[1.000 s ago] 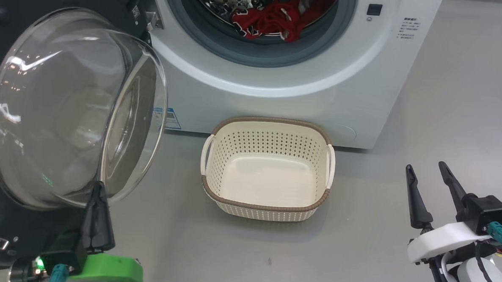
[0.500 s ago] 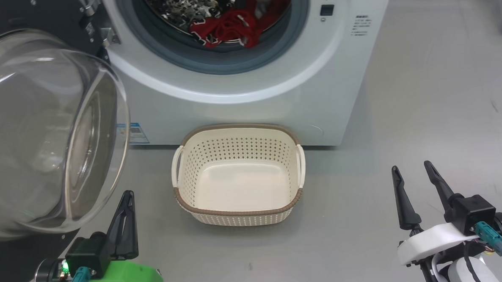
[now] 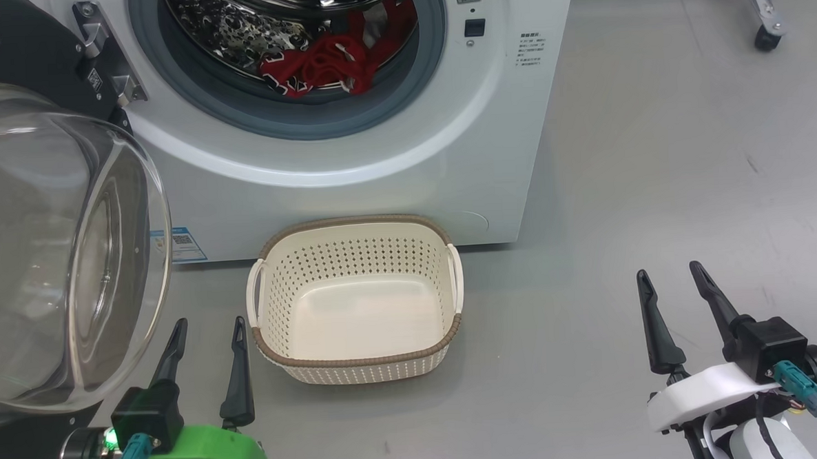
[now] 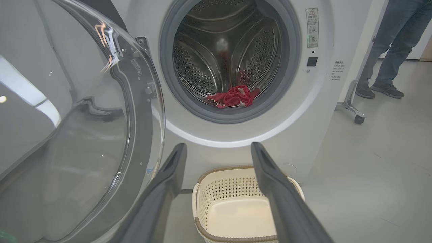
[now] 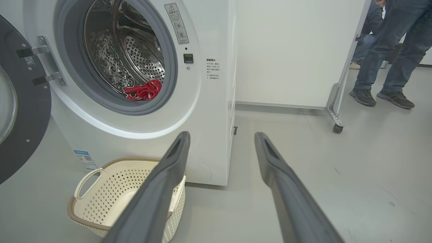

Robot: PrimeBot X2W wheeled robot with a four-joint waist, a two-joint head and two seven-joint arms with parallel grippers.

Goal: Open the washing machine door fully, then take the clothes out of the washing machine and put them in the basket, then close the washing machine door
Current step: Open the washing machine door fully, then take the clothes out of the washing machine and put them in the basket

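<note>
Left gripper [image 3: 209, 324] and right gripper [image 3: 669, 271]: spread apart, empty. Clothes [image 3: 319, 68]: heaped at front edge of drum [image 3: 234, 23]. Probably soft, light, limp, snag-prone; best pinched on raised middle bunch, not a trailing edge.

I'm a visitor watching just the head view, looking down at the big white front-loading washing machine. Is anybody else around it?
Observer: Yes. The right wrist view shows a person's legs in blue jeans and dark shoes, standing past a white wheeled panel right of the white washing machine.
Visitor: And how much red laundry is in there?
Observer: The left wrist view looks straight in: the bright red clothes are one small heap at the front of the shiny dimpled steel drum, whose back looks bare.
</note>
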